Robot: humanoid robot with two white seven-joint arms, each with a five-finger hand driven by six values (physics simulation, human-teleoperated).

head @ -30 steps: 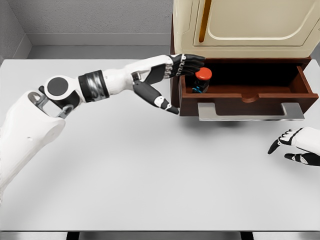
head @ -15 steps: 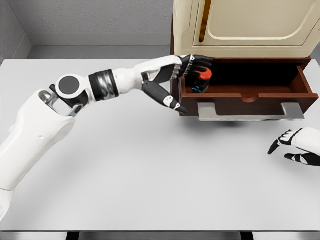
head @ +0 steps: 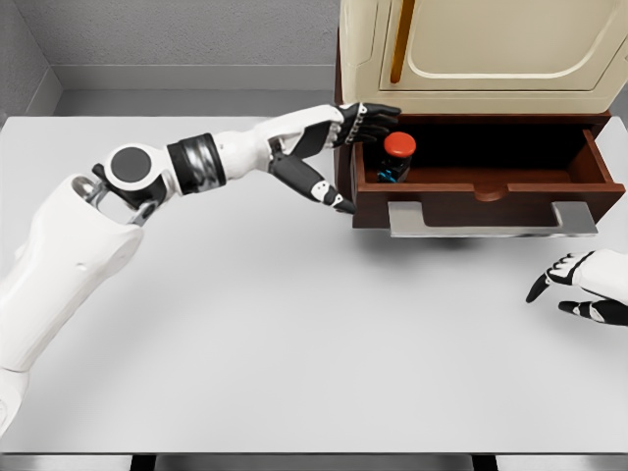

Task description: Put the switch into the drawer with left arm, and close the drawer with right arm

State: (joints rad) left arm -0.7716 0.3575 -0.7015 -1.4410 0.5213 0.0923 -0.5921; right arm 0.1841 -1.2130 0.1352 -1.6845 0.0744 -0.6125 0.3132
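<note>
Since half a second ago your left hand (head: 361, 126) has let go and drawn back to the drawer's left wall, fingers loosely spread, holding nothing. Nearest you, the right hand (head: 579, 285) rests open on the table (head: 294, 334). Beyond it, the drawer (head: 491, 182) stands open; the switch (head: 395, 157) sits upright in its left end. Placing looks done; next, clear the left arm and push the drawer front shut.

The tabletop (head: 294, 334) looks smooth and matt, pale grey. The drawer (head: 491, 182) looks like dark brown wood with a soft shine. Its handle (head: 491, 218) looks like grey metal. The cupboard (head: 471, 49) above is smooth cream, like painted plastic. The switch (head: 397, 155) has a shiny red top. The left hand (head: 358, 123) is white plastic with black fingers (head: 378, 113).
</note>
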